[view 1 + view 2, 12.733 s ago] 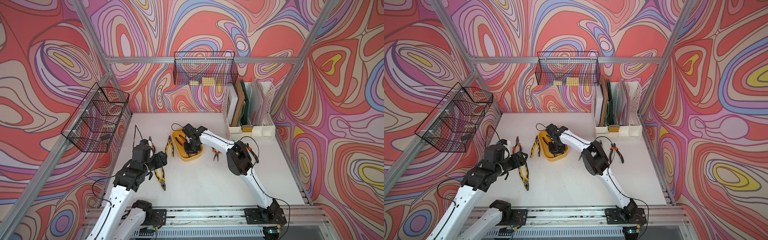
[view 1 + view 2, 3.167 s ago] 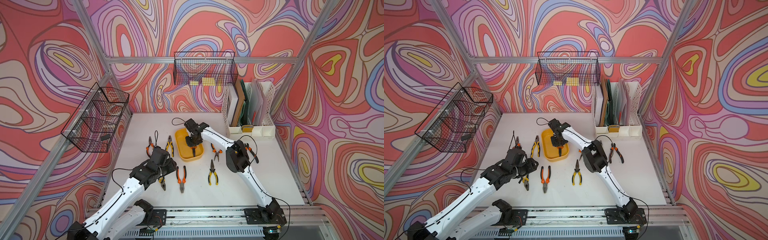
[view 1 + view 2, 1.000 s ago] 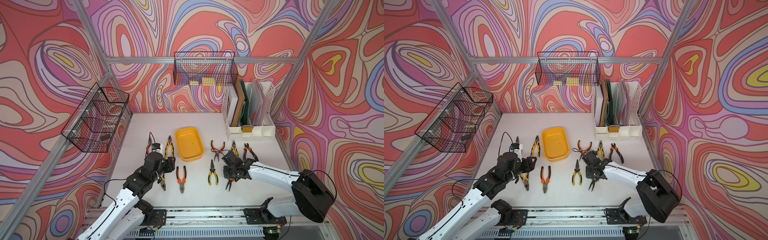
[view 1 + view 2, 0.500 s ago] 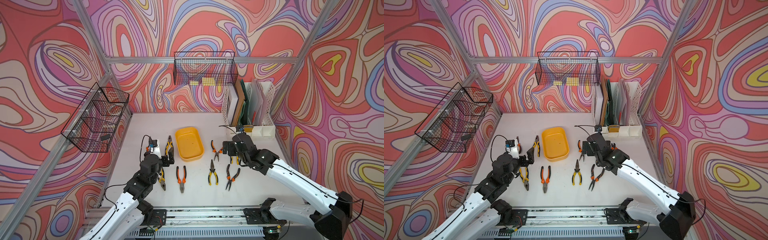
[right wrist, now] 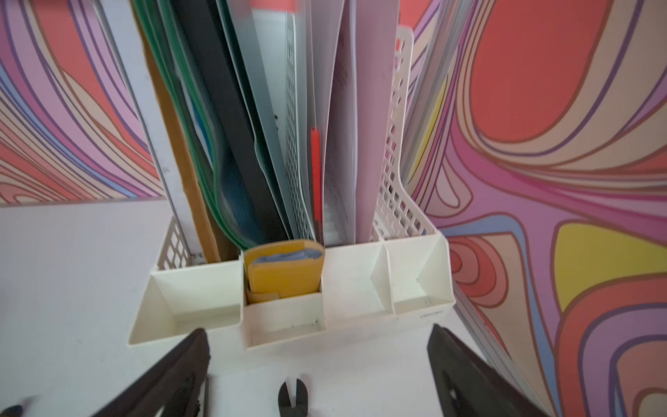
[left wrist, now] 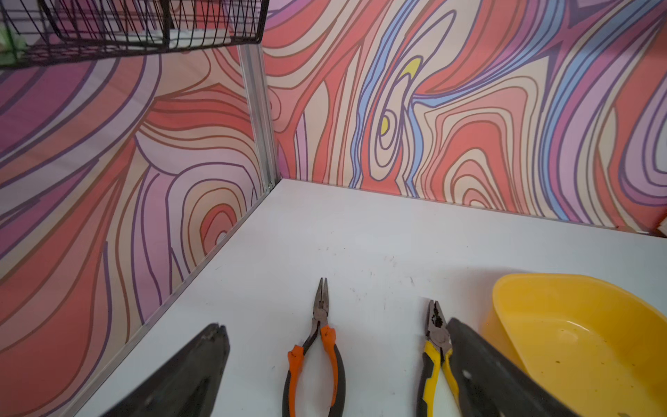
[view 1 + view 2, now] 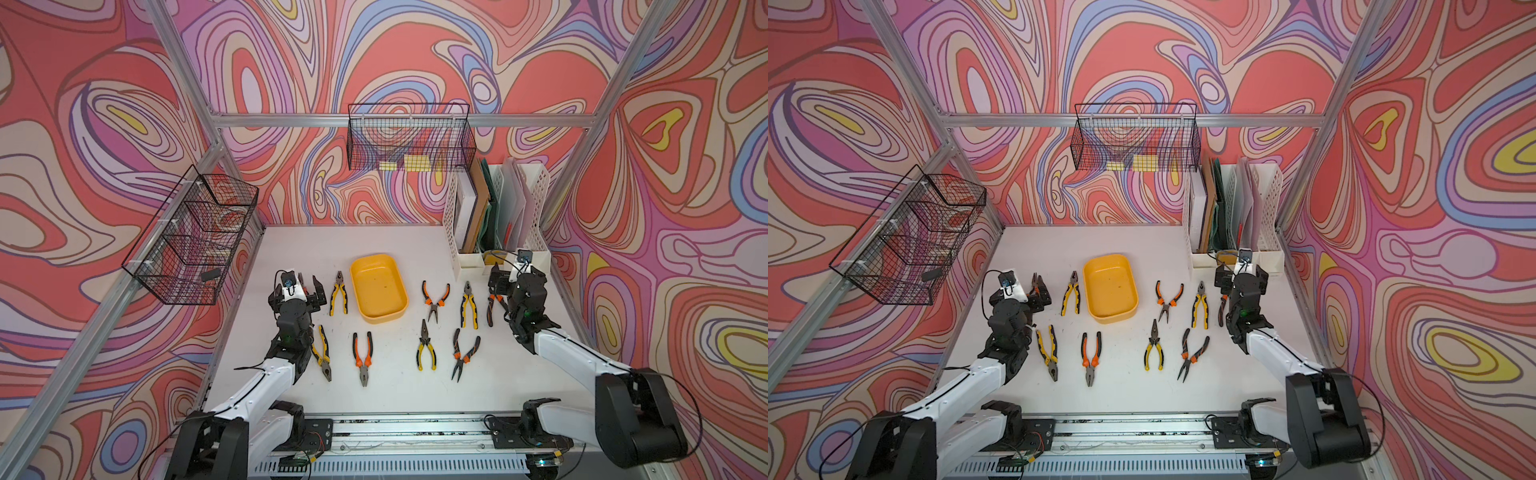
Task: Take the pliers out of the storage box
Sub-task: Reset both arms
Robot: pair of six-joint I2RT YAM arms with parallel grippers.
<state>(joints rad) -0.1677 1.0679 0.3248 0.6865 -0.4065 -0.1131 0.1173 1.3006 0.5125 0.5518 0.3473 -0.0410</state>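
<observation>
room: white table (image 7: 395, 245), swirl-print walls (image 7: 415, 62) on three sides, aluminium frame (image 7: 399, 120) at the corners
left edge: wire basket (image 7: 195, 237) hangs off the left wall above the side rail (image 6: 187, 281)
left gripper (image 7: 296, 287): jaws spread wide, nothing held; orange-handled pair (image 6: 317, 346) lies on the table under the gap, near the rail
pliers (image 7: 363, 353): nine, all flat on the table; four left of the tub, five right, in two rough rows
storage box (image 7: 380, 286): mid-table, bare inside
open room: bare table from box to rear wall, bare strip along the front
right gripper (image 7: 515, 277): jaws spread wide, nothing held; over the nose of the rightmost pair (image 5: 294, 395)
right edge: file rack (image 7: 498, 216) fills the back right corner, just beyond that gripper
</observation>
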